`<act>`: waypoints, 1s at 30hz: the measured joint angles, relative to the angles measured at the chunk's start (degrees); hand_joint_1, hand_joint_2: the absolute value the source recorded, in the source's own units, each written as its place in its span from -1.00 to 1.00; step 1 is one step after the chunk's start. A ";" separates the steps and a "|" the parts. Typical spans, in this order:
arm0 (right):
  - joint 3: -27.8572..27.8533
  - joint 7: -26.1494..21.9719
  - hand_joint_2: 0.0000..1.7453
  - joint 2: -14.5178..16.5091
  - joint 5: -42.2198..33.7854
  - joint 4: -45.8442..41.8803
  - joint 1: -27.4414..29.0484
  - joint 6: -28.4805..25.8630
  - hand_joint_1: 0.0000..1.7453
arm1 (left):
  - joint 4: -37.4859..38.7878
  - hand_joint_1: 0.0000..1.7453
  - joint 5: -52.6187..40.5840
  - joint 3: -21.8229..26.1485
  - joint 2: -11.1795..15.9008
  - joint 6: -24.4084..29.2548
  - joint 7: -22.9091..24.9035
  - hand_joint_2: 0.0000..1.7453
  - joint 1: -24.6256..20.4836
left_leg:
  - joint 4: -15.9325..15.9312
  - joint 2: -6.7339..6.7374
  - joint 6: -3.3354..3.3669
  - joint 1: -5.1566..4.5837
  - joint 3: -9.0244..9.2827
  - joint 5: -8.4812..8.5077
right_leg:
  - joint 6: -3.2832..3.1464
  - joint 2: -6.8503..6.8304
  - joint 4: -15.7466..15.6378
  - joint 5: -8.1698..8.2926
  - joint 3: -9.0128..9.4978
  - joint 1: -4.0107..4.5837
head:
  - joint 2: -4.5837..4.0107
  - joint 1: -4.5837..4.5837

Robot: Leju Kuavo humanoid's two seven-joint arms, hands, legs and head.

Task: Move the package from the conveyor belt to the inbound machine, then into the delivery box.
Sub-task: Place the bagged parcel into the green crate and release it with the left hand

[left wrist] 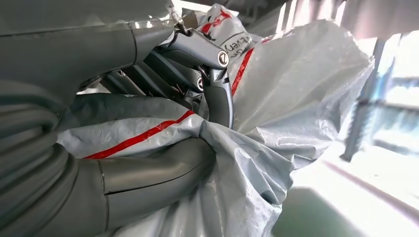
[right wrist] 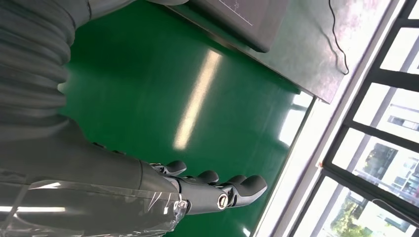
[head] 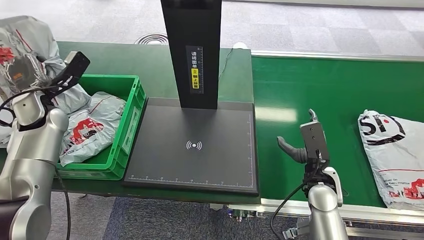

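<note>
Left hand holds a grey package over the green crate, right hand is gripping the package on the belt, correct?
Not quite. In the head view the right hand is open over bare belt, apart from the package on the belt. The left hand does hold a grey package by the green crate.

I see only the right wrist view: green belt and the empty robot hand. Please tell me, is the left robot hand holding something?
Observer: Yes. In the left wrist view the left robot hand grips a grey package with red stripes.
Operator: Where is that hand, over the box?
Observer: In the head view it is raised beside the green delivery box, which already holds a package.
Operator: Is another package waiting on the belt?
Observer: Yes, one white package lies on the conveyor belt, to the right of the open right robot hand.
</note>
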 joint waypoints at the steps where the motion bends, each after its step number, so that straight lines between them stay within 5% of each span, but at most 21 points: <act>1: 0.11 0.16 1.00 0.02 0.33 0.03 -0.09 0.09 -1.00 | 1.03 1.00 0.00 -0.05 0.09 -1.67 1.31 1.00 -0.44 | 0.00 0.00 0.00 0.00 0.00 0.00 | 0.00 0.00 0.00 0.00 0.00 0.00 | 0.00 -0.01; 10: 0.40 0.34 1.00 0.11 1.22 0.73 -0.64 0.17 -1.00 | 6.99 1.00 -0.07 -0.07 0.17 -9.04 0.58 1.00 -1.34 | 0.00 0.00 0.00 0.00 -0.01 0.00 | 0.00 0.00 0.00 0.00 -0.04 0.01 | 0.00 0.01; 17: 0.82 -0.38 1.00 0.29 1.92 2.35 -2.03 1.33 -1.00 | 11.89 1.00 1.73 0.32 -0.12 -21.12 -8.24 1.00 -1.75 | 0.00 0.00 0.00 0.00 -0.02 0.00 | 0.00 0.01 0.00 0.01 -0.04 0.00 | 0.00 0.01; 22: 1.03 -0.54 1.00 0.58 2.02 3.76 -3.06 1.48 -1.00 | 14.31 1.00 1.88 0.62 -0.24 -23.33 -8.75 1.00 -1.86 | 0.00 0.00 0.00 0.00 -0.02 0.00 | 0.00 0.00 0.00 0.01 -0.04 0.01 | 0.00 0.01; 26: 1.14 -0.58 1.00 0.64 2.04 4.50 -3.45 1.83 -1.00 | 15.20 -1.00 2.11 1.01 -0.30 -23.74 -8.79 1.00 -2.05 | 0.00 0.00 0.00 0.00 -0.02 0.00 | 0.00 0.00 0.00 0.00 -0.05 0.01 | 0.00 0.01; 30: 1.26 -0.58 1.00 0.64 2.05 4.69 -3.47 2.02 -1.00 | 15.49 -1.00 0.62 1.14 -0.31 -22.04 -6.05 1.00 -2.09 | 0.00 0.00 0.00 0.00 -0.02 0.00 | 0.00 0.00 0.00 0.00 -0.05 0.01 | 0.00 0.00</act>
